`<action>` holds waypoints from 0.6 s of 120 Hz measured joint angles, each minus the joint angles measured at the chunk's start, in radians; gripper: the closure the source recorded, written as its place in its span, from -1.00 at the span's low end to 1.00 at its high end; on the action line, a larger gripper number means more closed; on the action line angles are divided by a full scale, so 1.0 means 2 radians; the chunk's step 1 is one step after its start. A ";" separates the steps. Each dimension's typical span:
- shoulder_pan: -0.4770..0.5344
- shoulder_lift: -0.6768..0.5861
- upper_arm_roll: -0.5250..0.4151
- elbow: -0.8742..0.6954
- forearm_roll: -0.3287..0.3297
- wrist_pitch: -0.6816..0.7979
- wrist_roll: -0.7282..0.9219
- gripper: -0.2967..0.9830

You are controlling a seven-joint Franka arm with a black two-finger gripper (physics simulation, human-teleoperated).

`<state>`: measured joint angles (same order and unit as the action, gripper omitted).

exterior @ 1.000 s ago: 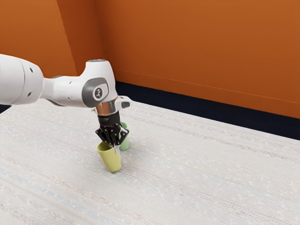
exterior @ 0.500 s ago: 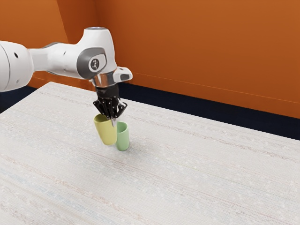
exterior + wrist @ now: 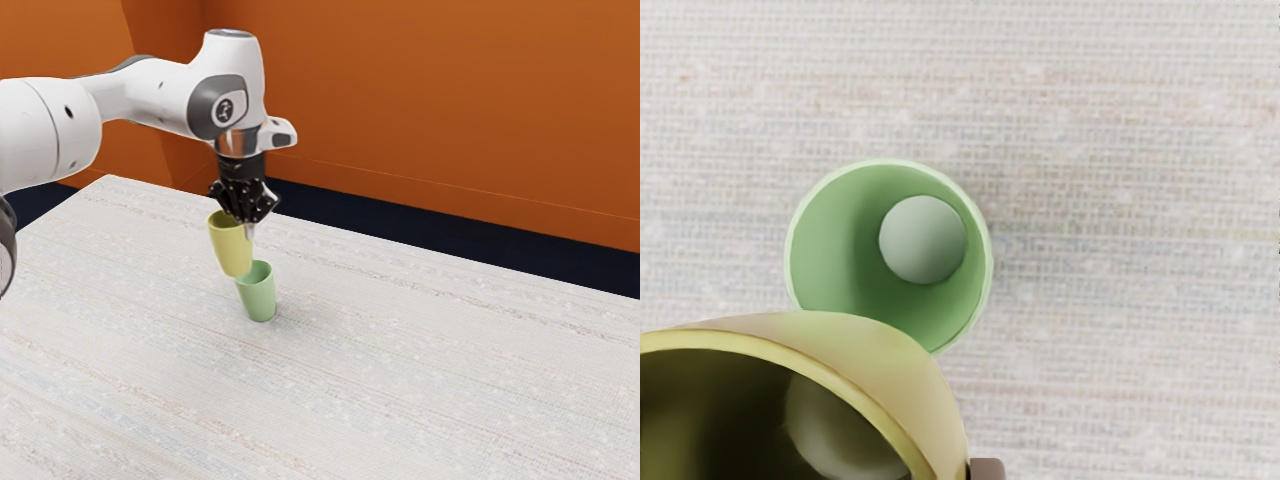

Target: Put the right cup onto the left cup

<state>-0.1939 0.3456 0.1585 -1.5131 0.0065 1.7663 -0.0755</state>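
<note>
While the jaws pinched the yellow cup [image 3: 230, 248] by its rim, aloft and tilted, the green cup [image 3: 259, 296] stood on the tabletop [image 3: 400, 385]. Good nesting called for centring, levelling, then slow lowering.

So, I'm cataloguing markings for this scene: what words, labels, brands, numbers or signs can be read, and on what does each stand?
No text can be read.
Small dark emblem in a pale oval on the white and grey robot arm: too small to make out.
Smooth yellow cup: no lettering on the sides that show.
Smooth light-green cup: none on the sides that show.
</note>
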 joint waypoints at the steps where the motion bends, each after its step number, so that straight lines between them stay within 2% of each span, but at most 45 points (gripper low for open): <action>1: 0.000 0.001 0.000 0.001 0.000 0.000 0.000 0.69; 72: 0.008 0.059 -0.005 0.053 0.000 0.005 0.013 0.69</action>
<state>-0.1786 0.4640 0.1485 -1.4065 0.0069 1.7761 -0.0494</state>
